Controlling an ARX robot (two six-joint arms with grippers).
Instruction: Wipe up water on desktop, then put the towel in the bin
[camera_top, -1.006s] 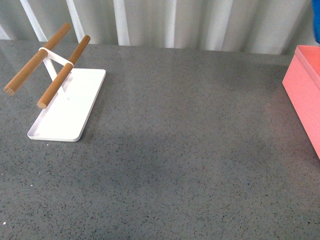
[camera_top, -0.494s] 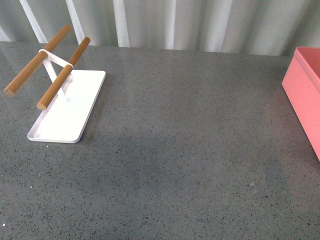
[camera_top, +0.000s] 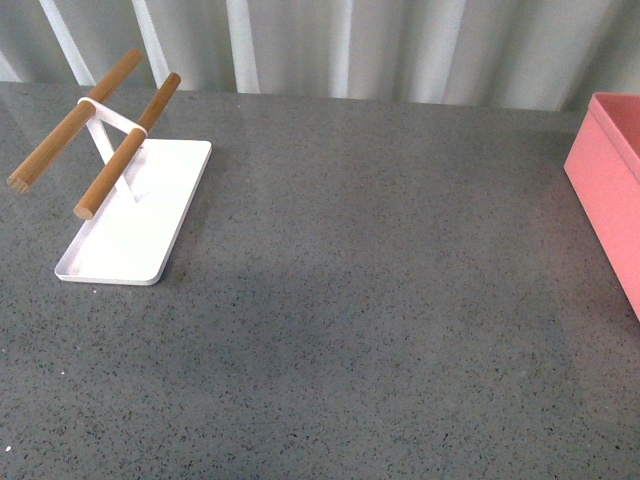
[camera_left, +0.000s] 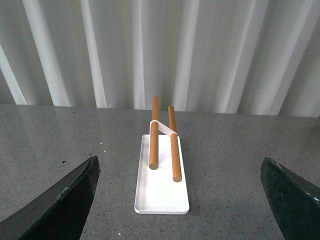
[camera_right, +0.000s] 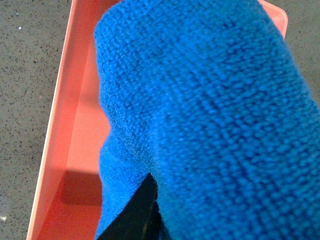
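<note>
The bright blue fluffy towel (camera_right: 210, 115) fills most of the right wrist view, and my right gripper (camera_right: 170, 220) is shut on it. Only one dark finger (camera_right: 141, 210) shows under the cloth. The towel hangs above the open salmon-pink bin (camera_right: 65, 125), whose floor and wall show beneath it. In the front view the bin (camera_top: 610, 190) stands at the right edge of the speckled grey desktop (camera_top: 380, 300). No arm and no towel appear there. My left gripper (camera_left: 179, 175) is open above the desktop, holding nothing, with its fingers wide apart.
A flat white tray (camera_top: 130, 240) with two wooden rods (camera_top: 125, 145) on a white stand sits at the desktop's left rear, straight ahead of my left gripper. A ribbed white wall (camera_top: 400, 45) runs behind the desktop.
A sliver of blue at the front view's top right corner two seconds ago has gone out of view. The tray, rods and bin have not moved.
</note>
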